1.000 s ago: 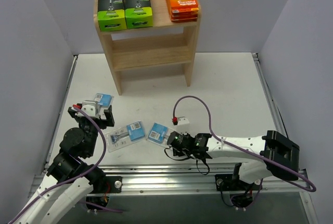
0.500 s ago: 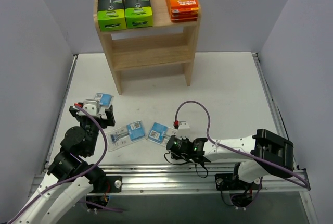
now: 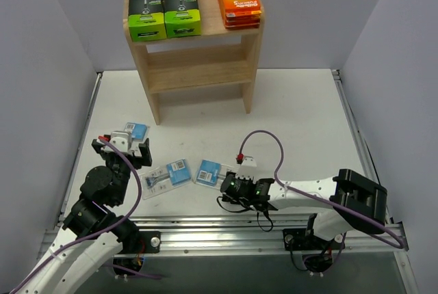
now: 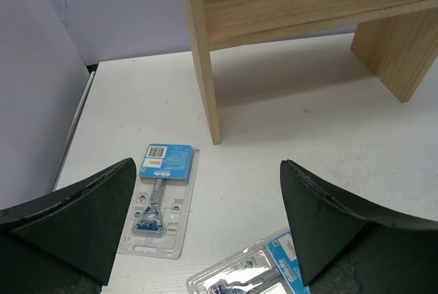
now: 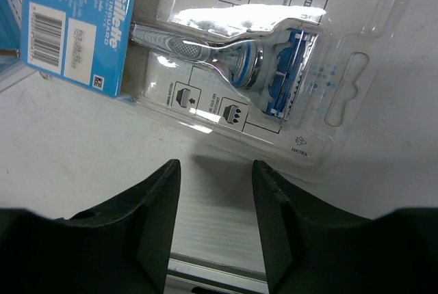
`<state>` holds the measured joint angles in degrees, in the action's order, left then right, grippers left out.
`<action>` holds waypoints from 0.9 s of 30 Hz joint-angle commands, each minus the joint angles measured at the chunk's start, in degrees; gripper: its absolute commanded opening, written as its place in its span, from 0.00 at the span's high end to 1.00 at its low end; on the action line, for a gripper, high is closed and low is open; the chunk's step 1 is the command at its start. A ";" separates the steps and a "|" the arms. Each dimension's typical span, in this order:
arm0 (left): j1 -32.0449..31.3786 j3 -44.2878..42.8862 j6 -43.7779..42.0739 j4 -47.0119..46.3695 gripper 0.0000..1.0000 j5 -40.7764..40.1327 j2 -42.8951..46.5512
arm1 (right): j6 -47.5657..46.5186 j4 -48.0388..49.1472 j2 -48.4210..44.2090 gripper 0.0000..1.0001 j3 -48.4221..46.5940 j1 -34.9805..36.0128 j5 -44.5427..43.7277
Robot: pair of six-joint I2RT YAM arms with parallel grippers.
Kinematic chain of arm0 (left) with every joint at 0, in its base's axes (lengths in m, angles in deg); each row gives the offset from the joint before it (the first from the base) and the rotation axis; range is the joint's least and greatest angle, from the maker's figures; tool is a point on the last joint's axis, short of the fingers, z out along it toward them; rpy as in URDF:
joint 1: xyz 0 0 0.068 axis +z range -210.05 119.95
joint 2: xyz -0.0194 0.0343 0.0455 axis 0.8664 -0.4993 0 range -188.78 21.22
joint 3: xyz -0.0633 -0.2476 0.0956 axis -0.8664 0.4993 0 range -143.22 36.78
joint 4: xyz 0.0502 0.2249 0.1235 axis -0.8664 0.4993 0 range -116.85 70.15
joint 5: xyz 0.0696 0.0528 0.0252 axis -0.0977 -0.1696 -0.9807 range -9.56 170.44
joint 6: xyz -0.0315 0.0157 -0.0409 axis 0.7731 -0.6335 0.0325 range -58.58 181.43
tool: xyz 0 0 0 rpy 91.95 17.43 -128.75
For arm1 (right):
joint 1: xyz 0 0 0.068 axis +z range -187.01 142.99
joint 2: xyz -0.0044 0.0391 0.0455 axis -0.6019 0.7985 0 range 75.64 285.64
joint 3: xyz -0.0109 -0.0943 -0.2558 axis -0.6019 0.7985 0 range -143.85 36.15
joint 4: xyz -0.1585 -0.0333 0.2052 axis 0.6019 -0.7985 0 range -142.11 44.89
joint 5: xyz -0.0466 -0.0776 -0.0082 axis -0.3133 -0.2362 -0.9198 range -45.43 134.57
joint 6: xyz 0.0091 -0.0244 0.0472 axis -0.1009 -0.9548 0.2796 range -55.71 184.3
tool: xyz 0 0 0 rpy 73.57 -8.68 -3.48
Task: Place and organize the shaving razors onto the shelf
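Note:
Two black-and-lime-green boxes [image 3: 164, 11] and a stack of orange boxes [image 3: 238, 0] sit on the top tier of the wooden shelf [image 3: 198, 68]. Three clear blister packs with blue cards lie on the table: one [image 3: 135, 130] by my left gripper, one [image 3: 166, 175] in the middle, one [image 3: 208, 172] by my right gripper. My left gripper [image 3: 123, 149] is open and empty above the first pack [image 4: 159, 199]. My right gripper [image 3: 224, 184] is open and low at the table. The right pack [image 5: 233, 55] lies just ahead of its fingertips [image 5: 156, 198], not between them.
The middle pack's corner [image 4: 254, 275] shows in the left wrist view, with the shelf's leg [image 4: 204, 55] beyond. A metal rail [image 3: 226, 224] runs along the near edge. Grey walls close in the left and right sides.
My right wrist has turned and shifted slightly, staying low beside the right blister pack, and its arm has drawn in. The right pack has turned slightly; the left arm and the other packs have not moved.

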<state>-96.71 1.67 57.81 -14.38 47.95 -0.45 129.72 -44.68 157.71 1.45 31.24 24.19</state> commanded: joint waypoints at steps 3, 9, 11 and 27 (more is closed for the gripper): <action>-0.07 -1.01 0.28 -1.66 0.05 1.11 -0.65 | 1.81 -9.66 2.23 0.50 2.70 -3.03 -2.38; -0.16 -1.01 0.37 -1.92 0.05 1.73 -1.53 | -1.87 -6.41 2.49 0.39 2.88 -10.93 -1.16; -0.07 -0.92 0.37 -1.83 0.05 1.73 -1.71 | -5.39 -5.79 2.40 0.36 2.18 -13.48 -0.89; -0.25 -0.83 0.45 -1.92 0.05 1.99 -2.32 | -19.90 7.22 19.44 0.34 -10.37 -25.53 10.27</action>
<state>-96.71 1.67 57.81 -14.40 49.28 -2.53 111.52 -33.38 170.97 -9.15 6.06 27.60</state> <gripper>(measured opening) 0.952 0.658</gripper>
